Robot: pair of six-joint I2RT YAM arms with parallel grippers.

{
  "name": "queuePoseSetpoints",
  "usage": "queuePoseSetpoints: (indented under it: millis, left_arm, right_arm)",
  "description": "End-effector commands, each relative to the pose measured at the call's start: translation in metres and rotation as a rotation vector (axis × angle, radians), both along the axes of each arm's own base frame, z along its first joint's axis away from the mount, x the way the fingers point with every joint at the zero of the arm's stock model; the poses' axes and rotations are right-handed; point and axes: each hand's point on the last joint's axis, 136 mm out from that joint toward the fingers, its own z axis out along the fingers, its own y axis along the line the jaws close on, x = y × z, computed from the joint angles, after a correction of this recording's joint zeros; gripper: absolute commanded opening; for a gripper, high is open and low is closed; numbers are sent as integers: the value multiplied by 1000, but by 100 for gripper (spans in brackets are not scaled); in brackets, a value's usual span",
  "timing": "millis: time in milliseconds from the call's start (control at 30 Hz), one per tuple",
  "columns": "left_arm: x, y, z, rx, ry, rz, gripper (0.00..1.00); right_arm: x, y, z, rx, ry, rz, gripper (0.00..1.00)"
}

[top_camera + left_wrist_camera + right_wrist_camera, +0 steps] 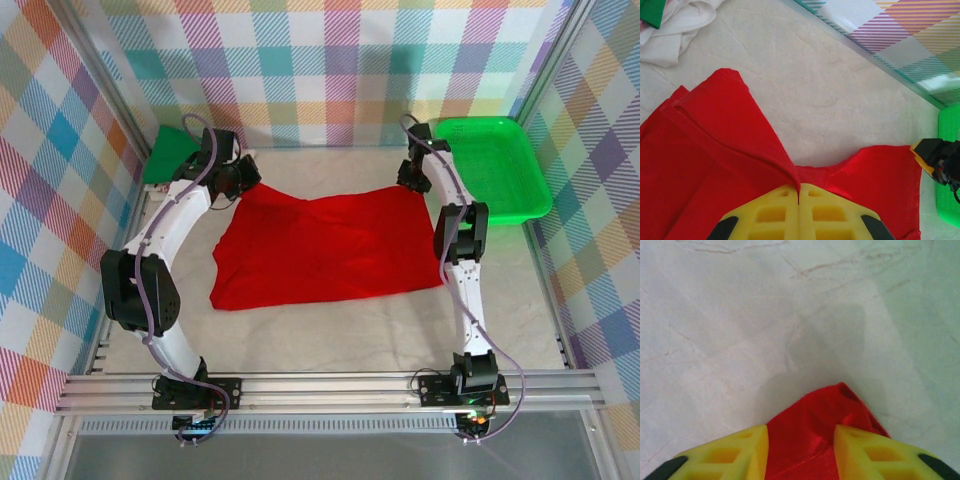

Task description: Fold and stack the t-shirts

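Observation:
A bright red t-shirt (320, 245) lies spread flat on the table, its far edge between the two grippers. My left gripper (245, 185) is at the shirt's far left corner. In the left wrist view it (799, 187) is shut on a pinched ridge of the red cloth (715, 150). My right gripper (410, 180) is at the far right corner. In the right wrist view its jaws (800, 430) stand apart, with a bunched corner of the red shirt (815, 410) between them. A dark green shirt (165, 155) and a whitish one (675, 30) lie at the far left.
A bright green mesh basket (490, 165) stands at the far right, close to the right arm. Checked walls close in the table on three sides. Bare pale table (350, 330) runs along the near side of the shirt.

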Motion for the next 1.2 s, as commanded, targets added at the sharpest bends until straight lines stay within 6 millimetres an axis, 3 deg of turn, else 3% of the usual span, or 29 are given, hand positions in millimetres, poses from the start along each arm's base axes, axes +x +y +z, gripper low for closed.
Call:
queuePoseSetpoints:
  millis: [0, 133, 233, 333, 600, 833, 1000, 1167]
  left_arm:
    - [-3, -2, 2, 25, -13, -12, 0]
    - [-2, 1, -1, 43, -9, -3, 0]
    - [-1, 3, -4, 54, -5, 3, 0]
    - [-1, 4, -6, 64, 3, 4, 0]
    - [-6, 20, -13, 93, 7, 46, 0]
    - [-9, 19, -6, 73, -3, 37, 0]
    - [-26, 17, 5, 69, 5, 16, 0]
    - [-51, 16, 2, 72, 50, -4, 0]
  right_arm:
    - [-13, -7, -20, -19, 79, 2, 28]
    - [-14, -6, -6, -19, 64, 7, 14]
    - [-15, -9, 17, -30, 27, 7, 10]
    - [-19, -12, 39, -42, -4, 6, 0]
    - [-44, -22, 57, -56, -64, -9, 0]
    - [-39, -24, 68, -43, -109, -1, 0]
    - [-36, -26, 72, -56, -151, 8, 0]
    - [-40, -22, 72, -30, -199, 22, 0]
